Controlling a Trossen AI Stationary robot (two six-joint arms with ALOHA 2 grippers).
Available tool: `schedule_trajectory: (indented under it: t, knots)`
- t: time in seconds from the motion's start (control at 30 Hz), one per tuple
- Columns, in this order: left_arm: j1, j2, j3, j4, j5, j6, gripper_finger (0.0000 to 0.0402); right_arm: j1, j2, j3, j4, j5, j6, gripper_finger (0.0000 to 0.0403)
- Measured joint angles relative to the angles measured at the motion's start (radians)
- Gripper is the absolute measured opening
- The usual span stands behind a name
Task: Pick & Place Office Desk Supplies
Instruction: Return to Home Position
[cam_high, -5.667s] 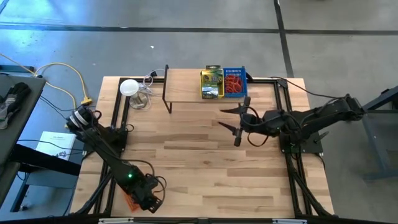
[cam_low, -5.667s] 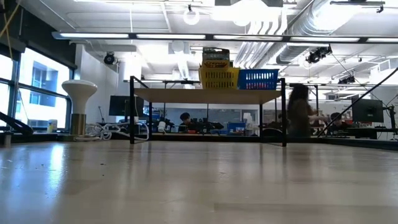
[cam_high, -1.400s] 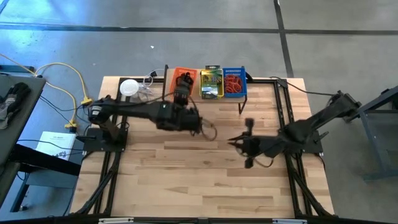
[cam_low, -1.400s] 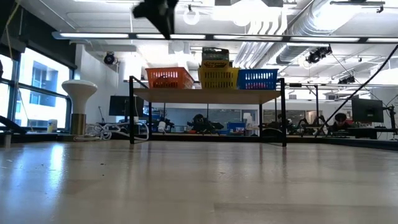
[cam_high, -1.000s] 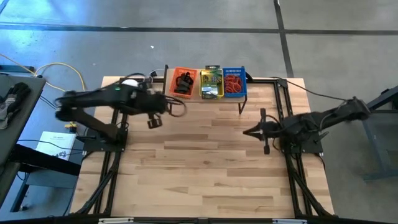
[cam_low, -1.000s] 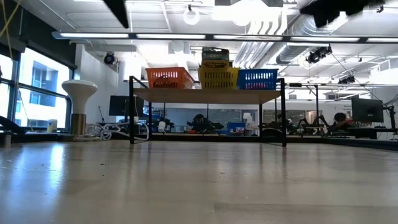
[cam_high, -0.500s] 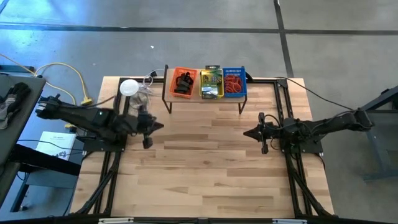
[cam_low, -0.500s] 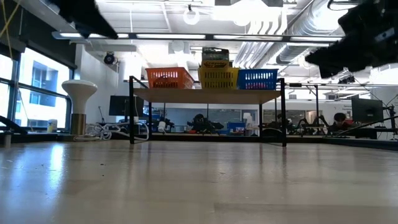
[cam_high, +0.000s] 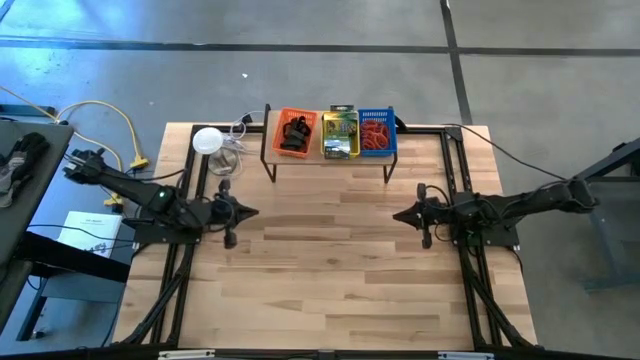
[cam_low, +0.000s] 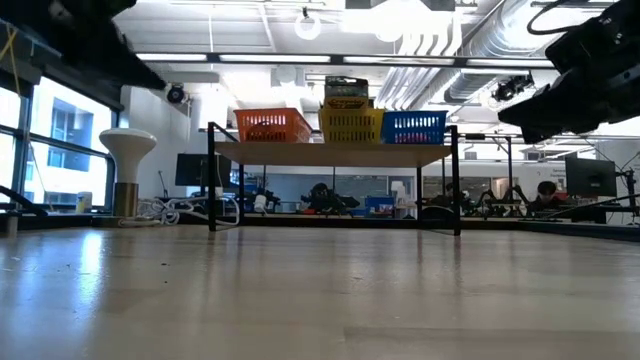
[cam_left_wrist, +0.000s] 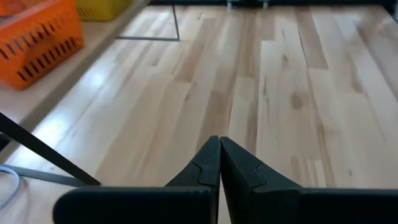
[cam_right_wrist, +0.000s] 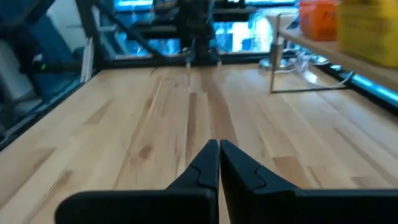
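From where I am standing, the job is looking finished and both grippers are sitting well above the table (cam_high: 330, 290). Reading the table from above as a clock face, the left gripper (cam_high: 240, 211) is hovering at nine o'clock. The right gripper (cam_high: 403, 215) is hovering at three o'clock, and the two are pointing at each other across bare wood. Each wrist camera is showing its own two fingers pressed together with nothing between them.

The supplies are all sitting at twelve o'clock on the shelf (cam_high: 320, 163), in three bins standing side by side. The orange bin (cam_high: 296, 132) is holding the small black pieces (cam_high: 293, 134). The yellow bin (cam_high: 341, 133) is holding the small green boxes (cam_high: 342, 128), and the blue bin (cam_high: 377, 132) is holding the red rubber-band loops (cam_high: 376, 134). The white round disc (cam_high: 207, 141) with its wiring is standing apart at about eleven o'clock and is no part of the job.

I am judging the bins to be light, stiff plastic mesh. The sensible hold would be on a short wall or the rim, and a bin carried off level would be spilling its loose contents. The loops are looking soft and nearly weightless, likely to snag on one another. The boxes are looking firm enough to pinch across their narrow sides.
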Motion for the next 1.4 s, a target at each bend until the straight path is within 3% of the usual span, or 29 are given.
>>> schedule_trajectory:
  t: [0.2,0.47,0.6,0.93,1.03,1.4]
  knots:
    - [-0.039,-0.071,-0.057,-0.001,0.058,0.052,0.0002,0.0,-0.042,0.0,-0.01,0.069,0.155,0.0002]
    - [-0.082,-0.258,-0.085,-0.003,0.126,0.117,0.0002,0.0,-0.036,-0.001,-0.011,0.07,0.165,0.0002]
    - [-0.095,-0.368,-0.108,0.019,0.274,0.139,0.0002,0.0,-0.036,-0.001,-0.011,0.07,0.165,0.0002]
    - [-0.096,-0.592,-0.302,0.153,0.577,0.202,0.0002,0.0,-0.036,-0.002,-0.011,0.07,0.165,0.0002]
    - [-0.096,-0.589,-0.329,0.178,0.642,0.194,0.0002,0.001,-0.036,-0.002,-0.011,0.07,0.165,0.0002]
    - [-0.096,-0.589,-0.414,0.279,0.59,0.116,0.0002,0.001,-0.036,-0.003,-0.021,0.069,0.164,0.0002]
